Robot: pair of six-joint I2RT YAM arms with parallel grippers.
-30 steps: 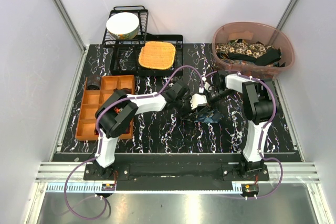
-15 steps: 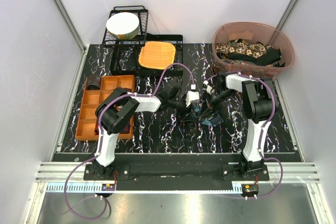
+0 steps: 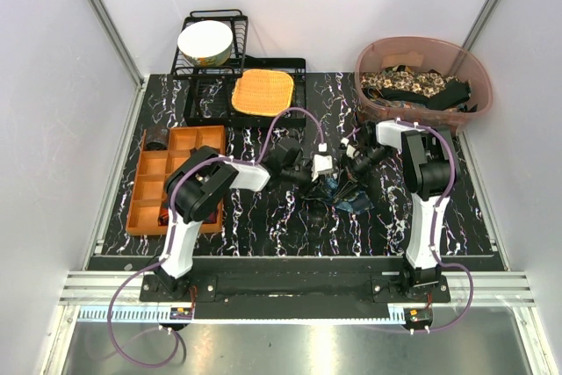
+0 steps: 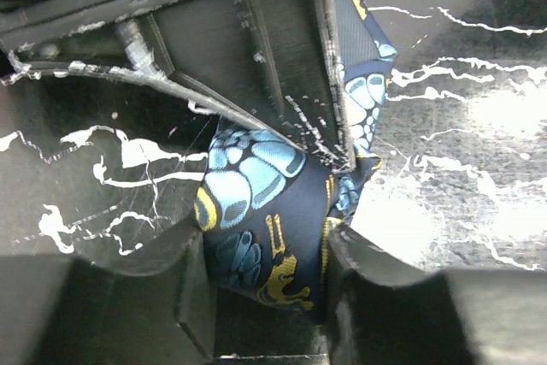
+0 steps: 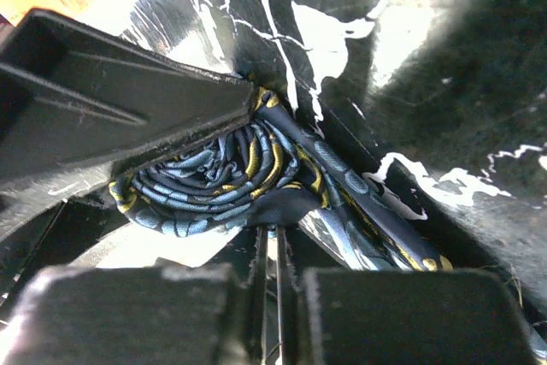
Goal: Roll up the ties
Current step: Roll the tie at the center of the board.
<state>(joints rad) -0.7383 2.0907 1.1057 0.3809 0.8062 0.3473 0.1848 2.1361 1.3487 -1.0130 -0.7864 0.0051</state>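
A dark blue tie with teal and yellow print (image 3: 349,197) lies partly rolled at the middle of the black marbled table. In the left wrist view the roll (image 4: 256,211) sits clamped between my left gripper's (image 4: 267,264) two fingers. In the right wrist view the roll shows end-on as a spiral (image 5: 214,179), and my right gripper (image 5: 270,250) is pinched shut on its edge, with the loose tail running off to the right. In the top view the left gripper (image 3: 321,167) and right gripper (image 3: 349,167) meet over the tie. More ties (image 3: 417,87) fill the pink tub.
The pink tub (image 3: 367,57) stands at the back right. An orange woven mat (image 3: 262,92) lies on a black dish rack with a white bowl (image 3: 205,41) at the back. An orange compartment tray (image 3: 147,183) sits at the left.
My left gripper has drawn back a little to the left and its elbow has folded in. The right gripper stays on the tie, which has shifted slightly.
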